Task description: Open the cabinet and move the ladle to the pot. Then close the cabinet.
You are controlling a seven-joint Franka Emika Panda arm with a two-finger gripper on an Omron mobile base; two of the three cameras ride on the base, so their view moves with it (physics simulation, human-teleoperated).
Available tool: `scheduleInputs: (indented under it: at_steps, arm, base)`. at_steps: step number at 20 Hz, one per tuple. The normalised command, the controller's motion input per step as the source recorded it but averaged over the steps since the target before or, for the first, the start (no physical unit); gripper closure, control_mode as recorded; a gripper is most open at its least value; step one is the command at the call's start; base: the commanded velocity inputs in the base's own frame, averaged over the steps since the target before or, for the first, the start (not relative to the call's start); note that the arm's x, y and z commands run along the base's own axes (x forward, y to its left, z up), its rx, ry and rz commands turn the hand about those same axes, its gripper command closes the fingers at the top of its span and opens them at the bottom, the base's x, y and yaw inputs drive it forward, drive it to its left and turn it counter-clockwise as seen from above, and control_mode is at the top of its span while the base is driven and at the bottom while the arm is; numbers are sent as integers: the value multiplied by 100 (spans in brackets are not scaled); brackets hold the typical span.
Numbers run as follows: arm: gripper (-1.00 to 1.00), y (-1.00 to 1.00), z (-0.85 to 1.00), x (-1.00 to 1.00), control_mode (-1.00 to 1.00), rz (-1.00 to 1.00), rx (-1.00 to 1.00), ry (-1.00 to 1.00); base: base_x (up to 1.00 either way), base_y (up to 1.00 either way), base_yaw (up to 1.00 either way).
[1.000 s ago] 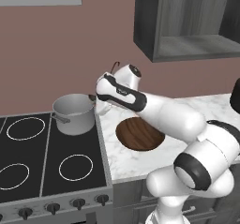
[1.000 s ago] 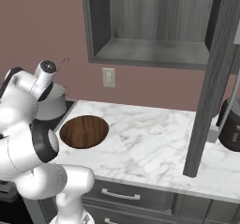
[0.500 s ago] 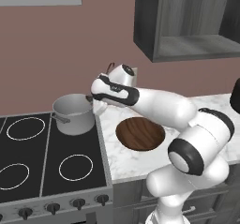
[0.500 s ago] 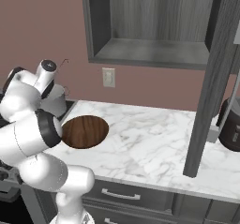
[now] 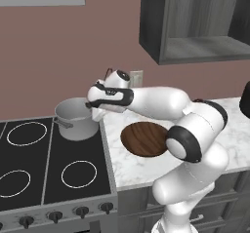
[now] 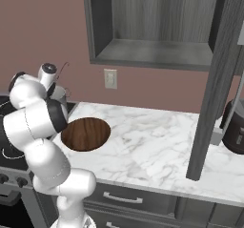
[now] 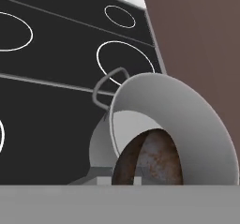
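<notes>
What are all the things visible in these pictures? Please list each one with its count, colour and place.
pot: one, silver-grey, on the stove's back right burner.
ladle: one, dark brown bowl, at the pot's opening in the hand view.
stove: one, black with white rings, left of the counter.
wooden disc: one, brown, on the counter beside the stove.
counter: one, white marble.
cabinet: one, dark grey, on the wall, door open.
wall outlet: one, white, under the cabinet.
dark appliance: one, counter's right end.
drawers: grey, under the counter.
tool: one, shut, at the pot's rim.
</notes>
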Motion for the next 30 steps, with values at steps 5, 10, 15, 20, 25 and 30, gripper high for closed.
scheduleInputs:
  at_steps: [5, 10, 15, 20, 25, 30]
  arm:
    - [100, 11, -19, 7, -100, 2, -5, 6]
    - [100, 15, -13, 8, -100, 1, -4, 2]
    - [100, 20, -4, 14, -100, 0, -4, 1]
    - [100, 14, -10, 1, -100, 0, -3, 2]
    - [100, 3, 0, 0, -100, 0, 0, 0]
    - [100, 0, 0, 0, -100, 0, 0, 0]
  base:
    - [0, 0, 0]
    - [0, 0, 0]
    - [0, 0, 0]
    - [0, 0, 0]
    - [0, 0, 0]
    - [0, 0, 0]
